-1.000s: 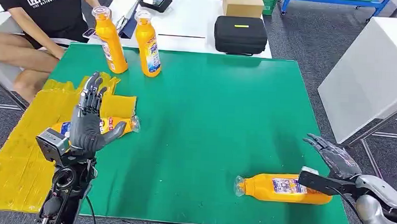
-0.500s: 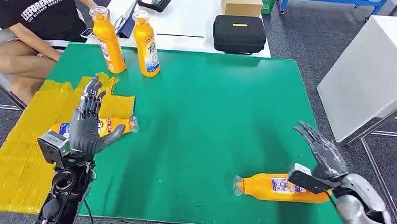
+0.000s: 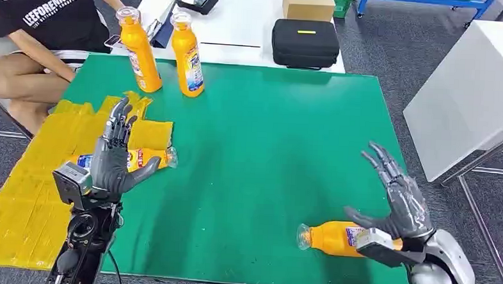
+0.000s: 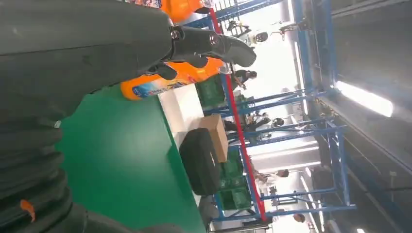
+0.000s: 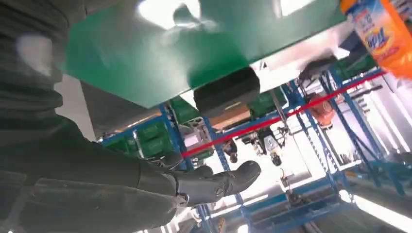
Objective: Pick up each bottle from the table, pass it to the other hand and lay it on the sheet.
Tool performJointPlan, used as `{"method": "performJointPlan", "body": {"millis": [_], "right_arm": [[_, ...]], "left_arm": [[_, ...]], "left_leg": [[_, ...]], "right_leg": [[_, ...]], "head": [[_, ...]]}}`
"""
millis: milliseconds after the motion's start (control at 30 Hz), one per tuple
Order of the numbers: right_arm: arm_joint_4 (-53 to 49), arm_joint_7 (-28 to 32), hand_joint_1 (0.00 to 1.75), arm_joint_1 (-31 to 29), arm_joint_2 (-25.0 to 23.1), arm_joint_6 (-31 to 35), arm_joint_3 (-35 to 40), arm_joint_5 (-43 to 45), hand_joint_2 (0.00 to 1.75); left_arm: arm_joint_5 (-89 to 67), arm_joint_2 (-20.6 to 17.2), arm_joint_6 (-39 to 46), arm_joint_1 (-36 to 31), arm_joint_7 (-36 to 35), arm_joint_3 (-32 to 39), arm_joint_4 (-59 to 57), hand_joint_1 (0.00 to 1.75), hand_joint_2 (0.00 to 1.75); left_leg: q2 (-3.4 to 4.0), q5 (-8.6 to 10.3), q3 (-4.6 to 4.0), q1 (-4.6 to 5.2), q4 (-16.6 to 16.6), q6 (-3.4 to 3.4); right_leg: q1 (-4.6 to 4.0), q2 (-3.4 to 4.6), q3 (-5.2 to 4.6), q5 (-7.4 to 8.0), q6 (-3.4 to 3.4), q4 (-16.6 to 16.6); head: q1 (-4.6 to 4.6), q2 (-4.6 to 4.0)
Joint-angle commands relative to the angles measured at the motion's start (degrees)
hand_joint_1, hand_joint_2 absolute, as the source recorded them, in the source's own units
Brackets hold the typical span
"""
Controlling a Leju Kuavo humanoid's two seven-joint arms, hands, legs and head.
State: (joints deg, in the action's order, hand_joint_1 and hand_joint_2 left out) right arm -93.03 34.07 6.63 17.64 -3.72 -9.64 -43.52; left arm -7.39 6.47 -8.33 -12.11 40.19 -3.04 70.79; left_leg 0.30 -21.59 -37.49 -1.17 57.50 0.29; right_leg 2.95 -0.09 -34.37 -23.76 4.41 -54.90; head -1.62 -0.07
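An orange bottle [image 3: 332, 239] lies on its side on the green table [image 3: 262, 129] near the front right edge, clear cap pointing left. My right hand [image 3: 397, 198] hovers just above its far end, fingers spread, holding nothing. Another orange bottle [image 3: 147, 158] lies on the yellow sheet [image 3: 36, 171] at the left. My left hand [image 3: 112, 155] is raised over it, fingers straight and apart, empty. Two more orange bottles [image 3: 140, 42] [image 3: 188, 46] stand upright at the table's far left edge; one orange bottle [image 4: 165, 83] appears past my left hand's fingers [image 4: 214, 46].
A person [image 3: 43, 17] in a black shirt sits at the far left corner. Behind the table a white desk [image 3: 241, 26] carries a black case [image 3: 304, 44] and a cardboard box [image 3: 308, 3]. A white table [image 3: 475, 88] stands to the right.
My right hand has swung left and forward, from beside the lying bottle's base to over it, fingers now lifted and spread. The left hand has stayed in place.
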Motion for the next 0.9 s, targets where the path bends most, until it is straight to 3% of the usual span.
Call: {"method": "performJointPlan", "body": {"millis": [33,133,633,733,900], "right_arm": [[-8.5,-5.3,0.00,11.0,2.1,-10.3,1.3,-7.3,1.75],[-9.0,-8.1,0.00,13.8,4.3,-14.0,1.3,-9.1,1.75],[-9.1,-10.0,0.00,13.9,4.7,-15.7,1.0,-9.8,1.75],[-11.5,-11.8,0.00,18.8,5.5,-18.3,-1.7,-9.7,1.75],[-8.7,-11.7,0.00,18.0,7.6,-22.2,-6.4,-8.3,1.75]], "left_arm": [[0.8,-0.8,-0.5,-4.5,-0.2,1.6,-6.1,0.00,1.75],[1.0,-0.7,-0.8,-5.2,-0.2,2.0,-6.6,0.00,1.75],[1.0,-0.7,-0.8,-5.3,-0.2,2.1,-6.7,0.00,1.75],[0.7,-0.8,-0.9,-3.6,-0.2,1.6,-4.8,0.00,1.75],[0.6,-0.4,-1.4,-4.8,-0.2,1.3,-5.2,0.00,1.75]], "left_leg": [[-0.24,-0.14,0.29,-0.04,0.0,0.00],[-0.26,-0.03,0.09,0.00,0.0,0.01],[-0.17,-0.14,0.17,-0.04,0.0,-0.04],[-0.28,-0.22,0.28,-0.03,0.0,-0.03],[-0.25,-0.18,0.13,-0.01,0.0,-0.02]], "right_leg": [[-0.10,-0.22,0.34,-0.21,-0.41,0.0],[-0.03,-0.18,0.11,-0.09,-0.18,0.0],[-0.08,-0.01,0.17,-0.11,-0.23,0.0],[-0.08,-0.12,0.31,-0.23,-0.33,0.0],[-0.04,-0.10,0.19,-0.18,-0.24,0.0]], "head": [[0.02,0.00],[0.02,0.00],[0.00,0.00],[0.00,0.00],[0.00,0.00]]}}
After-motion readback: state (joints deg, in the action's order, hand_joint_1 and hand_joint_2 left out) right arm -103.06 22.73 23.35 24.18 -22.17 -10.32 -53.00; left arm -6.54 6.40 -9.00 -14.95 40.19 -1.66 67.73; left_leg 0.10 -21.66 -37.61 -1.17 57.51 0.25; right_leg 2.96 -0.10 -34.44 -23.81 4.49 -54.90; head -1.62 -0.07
